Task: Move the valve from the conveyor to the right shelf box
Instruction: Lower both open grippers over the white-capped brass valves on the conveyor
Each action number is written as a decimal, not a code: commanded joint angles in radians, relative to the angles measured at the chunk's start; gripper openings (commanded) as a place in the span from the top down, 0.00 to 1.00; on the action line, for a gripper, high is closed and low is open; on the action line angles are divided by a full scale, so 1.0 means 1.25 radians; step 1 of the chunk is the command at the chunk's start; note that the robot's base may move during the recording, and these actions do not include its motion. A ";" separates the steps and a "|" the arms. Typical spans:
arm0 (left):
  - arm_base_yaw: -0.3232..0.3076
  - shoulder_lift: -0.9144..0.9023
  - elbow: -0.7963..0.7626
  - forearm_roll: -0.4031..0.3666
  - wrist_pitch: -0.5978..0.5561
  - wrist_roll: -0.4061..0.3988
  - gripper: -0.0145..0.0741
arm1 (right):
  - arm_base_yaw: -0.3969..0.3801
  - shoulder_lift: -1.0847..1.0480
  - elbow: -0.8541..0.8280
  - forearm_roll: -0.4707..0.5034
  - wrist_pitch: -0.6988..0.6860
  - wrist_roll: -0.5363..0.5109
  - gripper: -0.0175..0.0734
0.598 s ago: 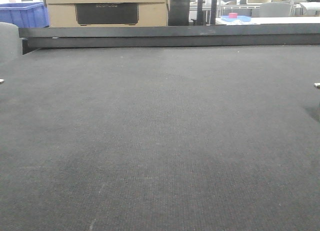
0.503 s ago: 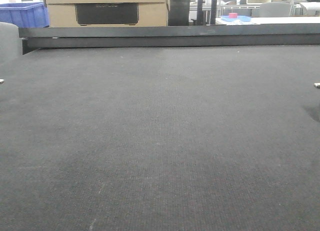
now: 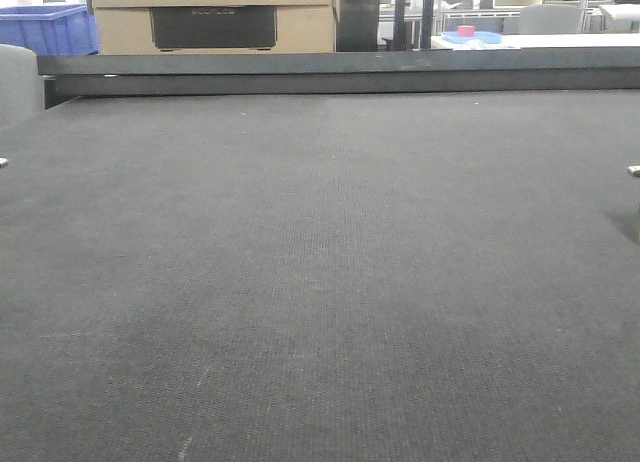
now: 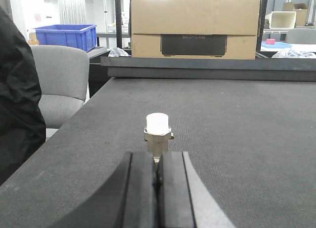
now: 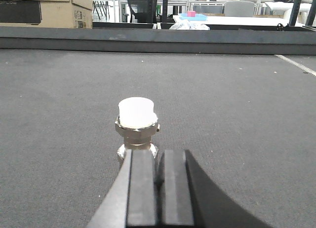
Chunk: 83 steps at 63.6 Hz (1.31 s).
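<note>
The conveyor [image 3: 320, 262] fills the front view as a wide dark grey woven belt with a black rail [image 3: 340, 72] along its far edge. In the left wrist view a metal valve [image 4: 158, 132] with a white cap stands upright on the belt [image 4: 237, 139], just beyond the tips of my left gripper [image 4: 158, 156], whose jaws are shut together. A like valve [image 5: 137, 124] stands in the right wrist view on the belt [image 5: 237, 114], just ahead of my shut right gripper [image 5: 157, 154] and slightly left of its gap. The right shelf box is out of view.
A cardboard box [image 4: 195, 28] stands beyond the far rail. To the left are a blue crate [image 4: 67, 35] and a grey chair [image 4: 59, 82] off the belt's left edge. Something black [image 4: 17, 104] hangs at the far left. Tables stand behind [image 5: 232, 20].
</note>
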<state>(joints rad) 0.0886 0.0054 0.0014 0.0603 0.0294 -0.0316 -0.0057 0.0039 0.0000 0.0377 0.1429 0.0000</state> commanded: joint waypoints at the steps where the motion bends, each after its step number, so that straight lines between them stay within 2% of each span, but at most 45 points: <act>1: -0.004 -0.004 -0.001 -0.005 -0.019 -0.002 0.96 | 0.000 -0.003 0.000 -0.001 -0.033 0.000 0.98; 7: -0.004 -0.004 -0.001 -0.014 -0.037 -0.002 0.96 | 0.000 -0.003 0.000 -0.001 -0.073 0.000 0.98; 12: -0.004 -0.004 -0.001 -0.048 -0.065 -0.002 0.96 | 0.000 -0.003 0.000 -0.001 -0.092 0.000 0.98; 18: -0.004 -0.004 -0.001 -0.048 -0.085 -0.002 0.96 | 0.000 -0.003 0.000 -0.001 -0.124 0.000 0.98; 24: -0.004 -0.004 -0.001 -0.048 -0.165 -0.002 0.96 | 0.000 -0.003 0.000 -0.001 -0.163 0.000 0.98; 29: -0.004 -0.004 -0.020 -0.048 -0.182 -0.002 0.96 | 0.000 -0.003 -0.025 -0.001 -0.170 0.000 0.98; 33: -0.004 -0.004 -0.068 -0.044 -0.145 -0.002 0.96 | 0.000 -0.003 -0.074 -0.001 -0.165 0.000 0.98; 43: -0.004 0.063 -0.275 -0.015 0.065 -0.002 0.94 | 0.000 0.002 -0.258 -0.001 -0.041 0.000 0.94; 49: -0.004 0.138 -0.389 -0.014 0.184 -0.002 0.82 | 0.000 0.053 -0.352 -0.001 0.007 0.000 0.80; 52: -0.004 0.180 -0.443 -0.014 0.220 -0.002 0.74 | 0.000 0.084 -0.394 -0.001 0.020 0.000 0.68; 61: -0.004 0.312 -0.576 -0.014 0.324 -0.002 0.41 | 0.000 0.192 -0.473 -0.001 0.030 0.000 0.31; 65: -0.006 0.361 -0.615 -0.014 0.358 -0.002 0.30 | 0.000 0.232 -0.481 -0.001 0.030 0.000 0.19; 72: -0.038 0.408 -0.640 -0.018 0.363 -0.002 0.17 | 0.000 0.299 -0.487 -0.007 0.028 0.000 0.18; 77: -0.065 0.424 -0.644 -0.026 0.365 -0.002 0.16 | 0.000 0.351 -0.513 -0.007 0.078 0.000 0.18; 83: -0.088 0.433 -0.645 -0.031 0.372 -0.002 0.16 | 0.000 0.439 -0.578 -0.007 0.196 0.000 0.18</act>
<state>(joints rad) 0.0047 0.5361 -0.7938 0.0319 0.4910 -0.0316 -0.0057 0.4670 -0.6582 0.0377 0.2954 0.0000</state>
